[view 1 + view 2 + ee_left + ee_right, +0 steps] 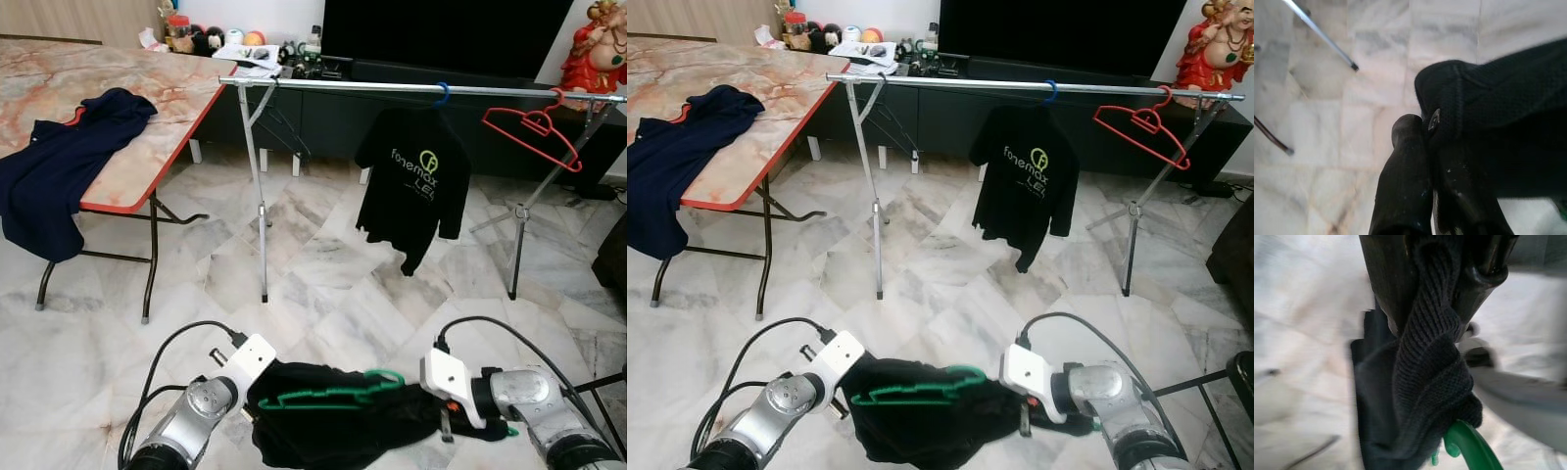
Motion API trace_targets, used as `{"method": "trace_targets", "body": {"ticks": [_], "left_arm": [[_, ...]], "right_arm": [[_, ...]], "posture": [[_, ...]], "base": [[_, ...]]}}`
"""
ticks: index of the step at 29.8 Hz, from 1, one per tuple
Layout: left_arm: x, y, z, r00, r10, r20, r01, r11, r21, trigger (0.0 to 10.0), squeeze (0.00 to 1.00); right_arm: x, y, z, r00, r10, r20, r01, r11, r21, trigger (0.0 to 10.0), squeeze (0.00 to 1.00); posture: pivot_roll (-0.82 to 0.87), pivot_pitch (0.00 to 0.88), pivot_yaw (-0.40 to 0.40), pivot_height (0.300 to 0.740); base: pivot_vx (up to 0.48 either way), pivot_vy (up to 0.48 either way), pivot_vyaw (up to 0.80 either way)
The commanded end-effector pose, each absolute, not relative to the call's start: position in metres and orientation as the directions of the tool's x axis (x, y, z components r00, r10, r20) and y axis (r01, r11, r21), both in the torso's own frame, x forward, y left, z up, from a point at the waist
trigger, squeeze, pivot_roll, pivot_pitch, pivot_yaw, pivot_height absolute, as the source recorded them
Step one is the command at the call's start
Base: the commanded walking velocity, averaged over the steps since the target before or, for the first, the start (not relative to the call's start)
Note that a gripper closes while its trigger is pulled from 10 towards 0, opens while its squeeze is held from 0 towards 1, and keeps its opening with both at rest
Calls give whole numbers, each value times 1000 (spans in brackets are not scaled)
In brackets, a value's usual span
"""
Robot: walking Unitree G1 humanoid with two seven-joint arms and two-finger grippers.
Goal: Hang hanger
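A black garment (333,426) with a green hanger (328,394) partly under its cloth is held low in front of me, stretched between both grippers. My left gripper (251,409) is shut on the garment's left edge; in the left wrist view its fingers (1415,166) pinch the black cloth (1498,122). My right gripper (446,416) is shut on the right edge, where the knit cloth (1430,367) bunches between its fingers beside the green hanger (1469,448). Ahead stands a silver clothes rail (392,88) with a black printed T-shirt (416,176) and an empty red hanger (534,132).
A marble-topped folding table (147,108) at the left carries a navy garment (59,157). The rail's legs (260,225) stand on the marble floor. A dark TV unit (441,39) lies behind the rail and a red statue (598,44) at the far right.
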State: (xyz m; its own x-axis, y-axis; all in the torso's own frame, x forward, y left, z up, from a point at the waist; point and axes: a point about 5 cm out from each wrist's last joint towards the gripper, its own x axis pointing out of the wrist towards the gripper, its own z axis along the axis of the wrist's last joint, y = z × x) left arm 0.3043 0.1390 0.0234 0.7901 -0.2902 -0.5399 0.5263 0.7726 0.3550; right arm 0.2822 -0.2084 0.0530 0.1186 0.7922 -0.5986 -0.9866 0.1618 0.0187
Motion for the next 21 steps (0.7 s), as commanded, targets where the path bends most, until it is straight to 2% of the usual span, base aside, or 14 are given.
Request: {"method": "trace_targets", "body": {"ticks": [1, 5, 9, 10, 11, 12, 13, 14, 15, 16, 17, 19, 21], "left_arm": [[302, 171, 19, 811, -166, -561, 446, 796, 410, 0, 0], [304, 172, 20, 817, -170, -551, 444, 795, 414, 0, 0], [299, 161, 23, 769, -340, -542, 541, 797, 268, 0, 0], [299, 159, 24, 769, -359, -529, 551, 792, 264, 0, 855], [299, 159, 24, 769, -359, -529, 551, 792, 264, 0, 855], [299, 158, 27, 770, -374, -517, 560, 784, 267, 0, 1000], [299, 158, 27, 770, -374, -517, 560, 784, 267, 0, 1000], [300, 156, 29, 763, -399, -509, 573, 781, 248, 2431, 1000], [300, 156, 29, 763, -399, -509, 573, 781, 248, 2431, 1000], [299, 155, 32, 743, -442, -502, 606, 762, 227, 10000, 1000], [297, 157, 36, 717, -485, -501, 637, 748, 186, 10000, 1000], [297, 157, 36, 717, -485, -501, 637, 748, 186, 10000, 1000], [290, 165, 45, 622, -591, -514, 726, 681, 96, 10000, 1000]], "right_arm": [[272, -233, 53, 75, 758, -648, -984, 161, 73, 0, 0], [264, -242, 46, 13, 684, -729, -989, 119, 94, 0, 0], [268, -239, 47, 56, 698, -714, -987, 148, 67, 0, 0], [268, -238, 47, 52, 702, -710, -987, 146, 73, 0, 0], [268, -238, 47, 52, 702, -710, -987, 146, 73, 0, 0], [267, -237, 47, 46, 704, -709, -987, 142, 77, 0, 0], [267, -237, 47, 46, 704, -709, -987, 142, 77, 0, 0], [267, -235, 46, 37, 707, -706, -987, 136, 84, 0, 0], [267, -235, 46, 37, 707, -706, -987, 136, 84, 0, 0], [266, -232, 45, 31, 713, -701, -988, 130, 88, 0, 0], [265, -230, 43, 26, 720, -694, -988, 126, 93, 0, 0], [265, -230, 43, 26, 720, -694, -988, 126, 93, 0, 0], [264, -224, 41, 9, 737, -676, -987, 114, 110, 0, 0]], "posture": [[-7, 73, -89, 740], [-6, 77, -91, 740], [-5, 79, -93, 740], [-3, 80, -93, 740], [-3, 80, -93, 740], [-3, 80, -93, 740], [-3, 80, -93, 740], [0, 82, -93, 740], [0, 82, -93, 740], [1, 82, -93, 740], [3, 84, -93, 740], [3, 84, -93, 740], [9, 86, -90, 740]], "base": [[0, 0, 0], [0, 0, 0], [0, 0, 0], [0, 0, 0], [0, 0, 0], [0, 0, 0], [0, 0, 0], [0, 0, 0], [0, 0, 0], [0, 0, 0], [0, 0, 0], [0, 0, 0], [0, 0, 0]]}}
